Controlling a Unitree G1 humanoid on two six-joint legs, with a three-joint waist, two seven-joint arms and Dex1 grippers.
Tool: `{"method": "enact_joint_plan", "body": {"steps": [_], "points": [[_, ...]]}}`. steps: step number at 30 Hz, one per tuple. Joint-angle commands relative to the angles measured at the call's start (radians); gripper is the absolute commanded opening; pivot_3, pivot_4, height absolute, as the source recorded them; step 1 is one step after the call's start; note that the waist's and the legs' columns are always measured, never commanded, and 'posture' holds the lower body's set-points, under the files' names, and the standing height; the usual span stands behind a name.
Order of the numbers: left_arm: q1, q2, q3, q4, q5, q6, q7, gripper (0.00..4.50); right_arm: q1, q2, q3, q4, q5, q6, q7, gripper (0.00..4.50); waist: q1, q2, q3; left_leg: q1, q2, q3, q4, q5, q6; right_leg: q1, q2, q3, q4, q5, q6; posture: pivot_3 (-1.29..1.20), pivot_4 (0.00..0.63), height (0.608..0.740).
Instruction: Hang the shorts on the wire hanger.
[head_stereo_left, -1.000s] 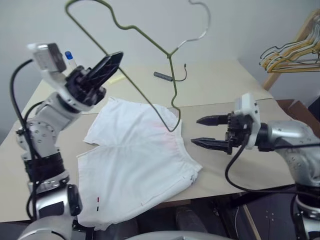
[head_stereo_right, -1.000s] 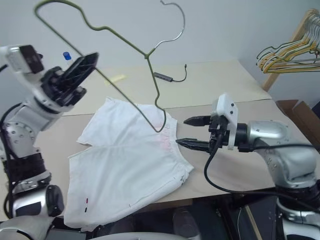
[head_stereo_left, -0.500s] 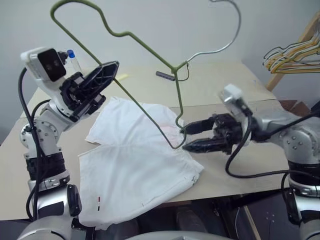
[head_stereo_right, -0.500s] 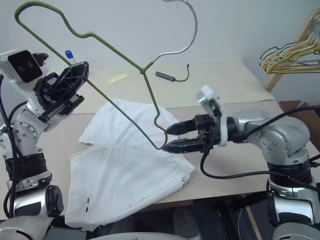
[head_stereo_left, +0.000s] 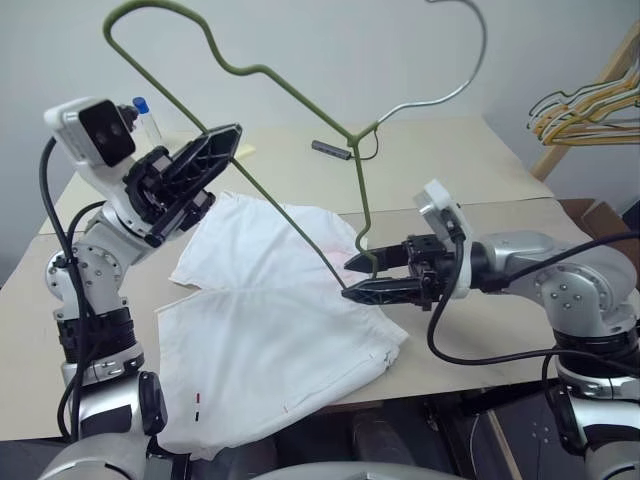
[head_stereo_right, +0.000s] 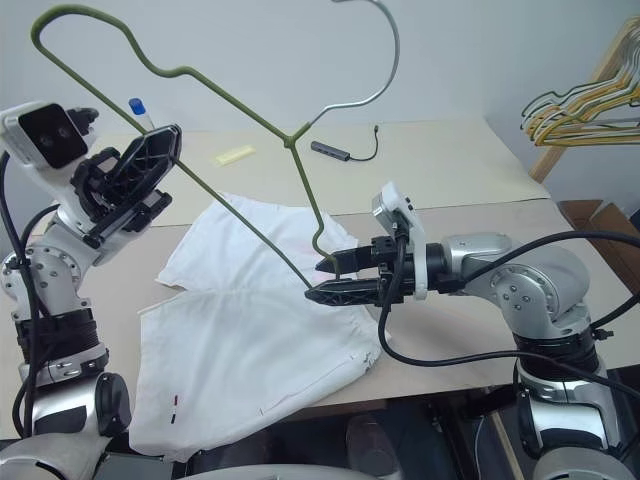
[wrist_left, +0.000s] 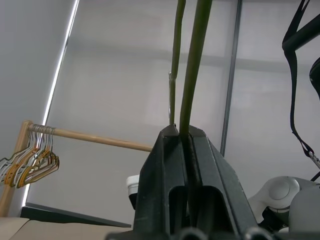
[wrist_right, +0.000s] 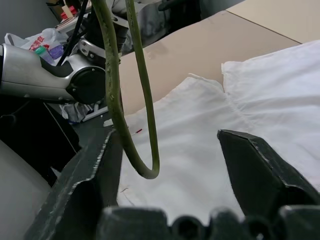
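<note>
— Two grips matter here. Head views: the left gripper (head_stereo_left: 222, 140) is clenched on the wire hanger (head_stereo_left: 300, 215), held high; its lowest bend hangs between the right gripper (head_stereo_right: 322, 281) fingers, still parted, over the shorts (head_stereo_left: 270, 320) lying flat on the worktop (head_stereo_left: 480, 180).

— Risk?

— Left wrist view: thin wire could swivel. Right wrist view: closing might catch cloth, or miss the bend.

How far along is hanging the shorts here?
Done: the left gripper holds the wire hanger up, shut on its wire. In hand: the right gripper, open, has the hanger's lower bend between its fingers. Left: the shorts lie flat on the table, not hung.
</note>
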Motion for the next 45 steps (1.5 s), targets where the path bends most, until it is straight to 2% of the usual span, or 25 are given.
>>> {"method": "enact_joint_plan", "body": {"steps": [1,8,12,15,17,22,24,28,34,38,43,45], "points": [[-0.004,-0.005,-0.001,-0.026,0.005,-0.027,-0.005,0.00,-0.020,0.000,0.001,-0.023,0.013,0.001,-0.005,2.50,0.000,0.000,0.000,0.000,0.000,0.000,0.000,0.000,0.000,0.000,0.000,0.000,0.000,0.000,0.000,-0.13,0.000,0.740],[0.006,-0.022,-0.001,-0.024,0.014,-0.046,-0.015,0.00,-0.017,0.005,0.022,-0.028,0.002,-0.012,-0.021,0.05,-0.003,0.000,0.000,0.000,0.000,0.000,0.000,0.000,0.000,0.000,0.000,0.000,0.000,0.000,0.000,-0.14,0.000,0.740],[0.020,-0.030,-0.007,-0.026,0.045,-0.085,-0.019,0.00,-0.019,0.013,0.020,-0.022,-0.006,-0.015,-0.040,0.02,-0.002,0.000,0.000,0.000,0.000,0.000,0.000,0.000,0.000,0.000,0.000,0.000,0.000,0.000,0.000,-0.14,0.000,0.740],[0.029,-0.029,-0.027,-0.016,0.082,-0.094,-0.004,0.73,-0.015,0.018,0.013,-0.018,-0.002,-0.019,-0.047,0.00,-0.002,0.000,0.000,0.000,0.000,0.000,0.000,0.000,0.000,0.000,0.000,0.000,0.000,0.000,0.000,-0.14,0.000,0.740],[0.037,-0.026,-0.042,-0.006,0.109,-0.099,0.003,1.38,-0.013,0.023,0.005,-0.016,0.003,-0.019,-0.053,0.00,-0.002,0.000,0.000,0.000,0.000,0.000,0.000,0.000,0.000,0.000,0.000,0.000,0.000,0.000,0.000,-0.14,0.000,0.740],[0.069,-0.011,-0.101,0.025,0.289,-0.180,0.072,2.84,0.004,0.028,-0.069,-0.006,0.060,0.007,-0.097,0.00,-0.002,0.000,0.000,0.000,0.000,0.000,0.000,0.000,0.000,0.000,0.000,0.000,0.000,0.000,0.000,-0.15,0.000,0.740],[0.079,0.012,-0.126,0.062,0.397,-0.255,0.075,3.28,0.023,0.006,-0.117,0.001,0.103,0.045,-0.113,0.00,-0.002,0.000,0.000,0.000,0.000,0.000,0.000,0.000,0.000,0.000,0.000,0.000,0.000,0.000,0.000,-0.16,0.000,0.740],[0.082,0.062,-0.140,0.113,0.482,-0.305,0.048,4.46,0.102,-0.071,-0.194,0.001,0.174,0.117,-0.123,0.00,-0.002,0.000,0.000,0.000,0.000,0.000,0.000,0.000,0.000,0.000,0.000,0.000,0.000,0.000,0.000,-0.17,0.000,0.740],[0.134,0.169,-0.250,0.021,0.630,-0.406,-0.072,4.46,0.332,-0.282,-0.263,0.090,0.178,0.237,-0.059,0.00,-0.002,0.000,0.000,-0.002,0.000,0.002,0.000,0.000,0.000,0.000,-0.001,0.000,-0.002,0.000,0.000,-0.21,0.000,0.740],[0.165,0.184,-0.310,-0.032,0.693,-0.447,-0.091,4.46,0.453,-0.420,-0.246,0.186,0.113,0.219,0.047,0.00,-0.004,0.000,0.000,-0.001,0.000,0.004,0.000,0.000,0.000,0.000,-0.001,0.002,-0.002,0.000,0.000,-0.21,0.000,0.740],[0.196,0.184,-0.321,-0.073,0.706,-0.449,-0.083,4.46,0.496,-0.502,-0.180,0.267,-0.008,0.133,0.149,0.00,-0.026,0.001,0.000,0.001,0.002,0.005,0.000,0.000,0.000,0.000,0.002,0.003,-0.002,-0.003,0.006,-0.19,0.000,0.740],[0.213,0.179,-0.312,-0.084,0.716,-0.469,-0.066,4.46,0.472,-0.543,-0.104,0.334,-0.033,0.143,0.262,0.00,-0.031,0.001,0.000,0.000,0.002,0.004,0.000,0.000,0.000,0.000,0.002,0.003,-0.002,-0.003,0.006,-0.18,0.000,0.740]]}}
